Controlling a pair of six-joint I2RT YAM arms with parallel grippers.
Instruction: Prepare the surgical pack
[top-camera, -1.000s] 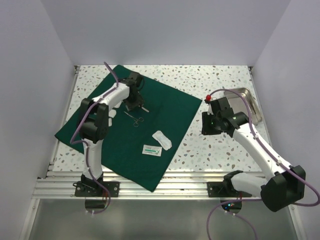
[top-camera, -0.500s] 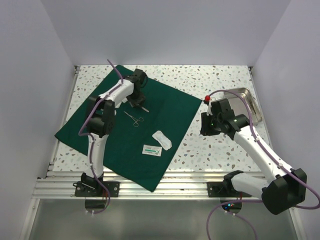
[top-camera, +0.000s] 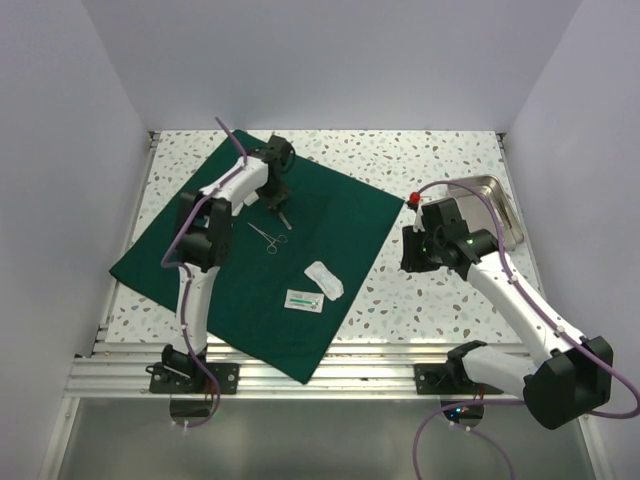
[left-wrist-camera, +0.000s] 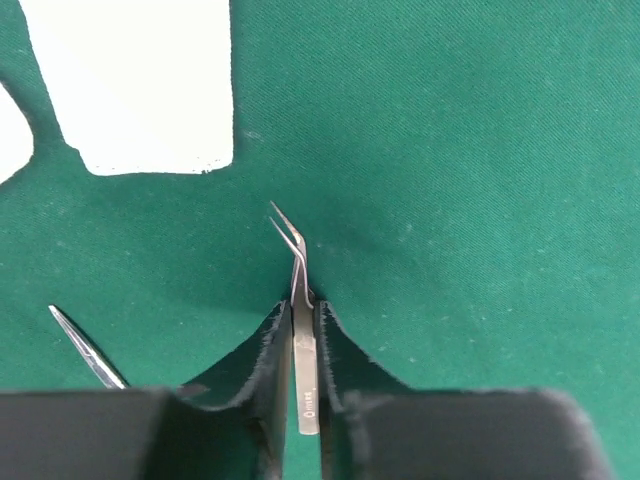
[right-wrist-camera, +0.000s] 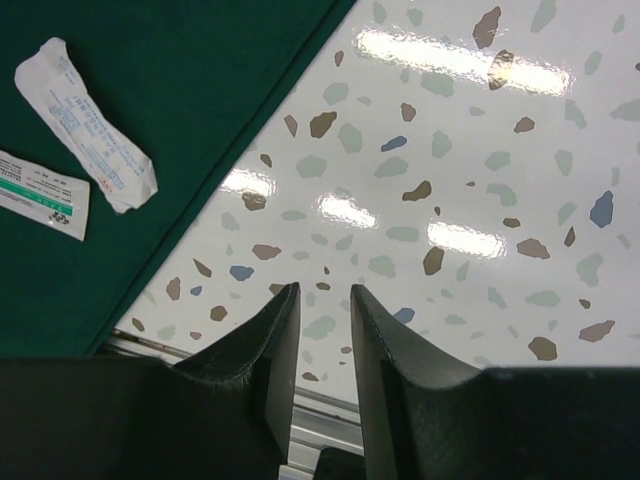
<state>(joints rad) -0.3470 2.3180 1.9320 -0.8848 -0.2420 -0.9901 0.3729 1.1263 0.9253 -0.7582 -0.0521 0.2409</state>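
Watching from beside the counter, I see the left tool pinching a pair of fine tweezers with a bent tip, its two fingers pressed against the steel on either side and the tip pointing away over the cloth. The surgical pack lies spread flat as a broad dark green sheet on the left half of the counter, one corner hanging over the near edge, and on it lie a small pair of scissors near the middle, a white wrapper and a green-striped packet further toward the near side. Whether the tweezers are clear of the cloth I cannot tell. To my eye the step is picking this instrument up from the sheet, so it looks wise to keep the grip square, lift the tweezers from beside the scissors without crossing them, and keep the tip from digging into the weave or dragging a wrinkle into it. Lifting only once the fingers are firm on the steel should stop it from twisting or rolling. The right tool hovers over bare counter beside the sheet's edge, near the steel tray, its fingers drawn close with a narrow gap and nothing between them.
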